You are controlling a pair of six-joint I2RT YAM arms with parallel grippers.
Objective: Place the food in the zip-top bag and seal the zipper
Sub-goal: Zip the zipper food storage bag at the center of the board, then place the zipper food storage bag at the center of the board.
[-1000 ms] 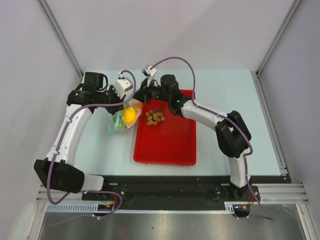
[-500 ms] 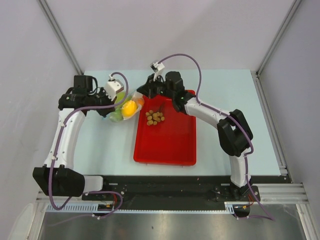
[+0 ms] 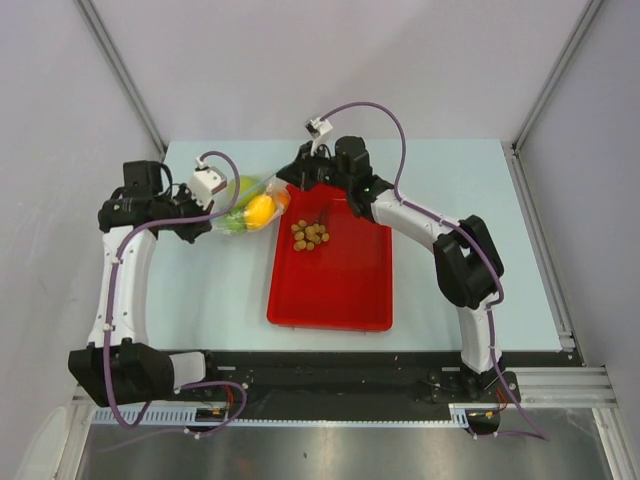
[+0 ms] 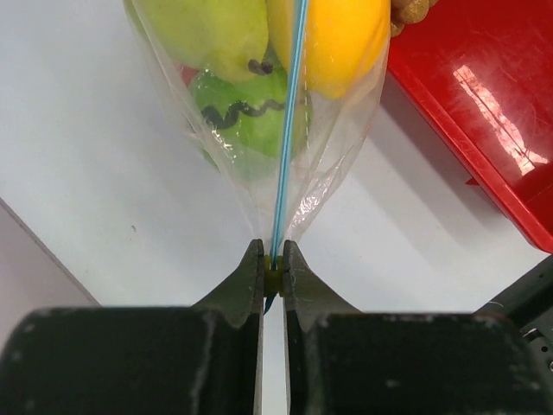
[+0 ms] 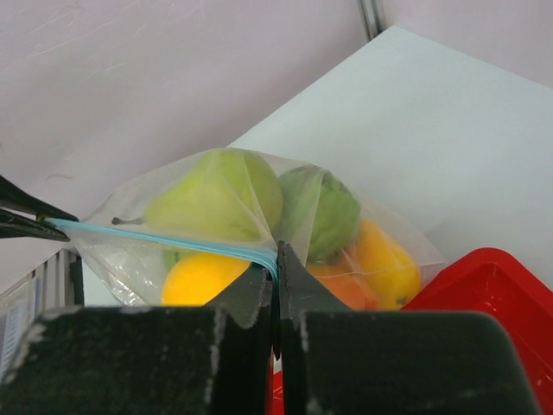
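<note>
Zip-top bag (image 3: 252, 205): I see it strung between both arms over bench (image 3: 450, 200), just off 11 o'clock corner of red tray (image 3: 340, 295). Left fingers (image 4: 248, 281) pinching light-blue zipper (image 4: 288, 130) at bag's 9 o'clock end. Right fingers (image 5: 252, 290) pressed together on same strip at 3 o'clock end. Strip runs taut between them. Inside bag: yellow lemon (image 3: 260, 210), green fruits (image 4: 229, 130), orange-green mango (image 5: 380, 259). Brown nuts (image 3: 310, 235) clustered in tray's 12 o'clock half, outside bag.
</note>
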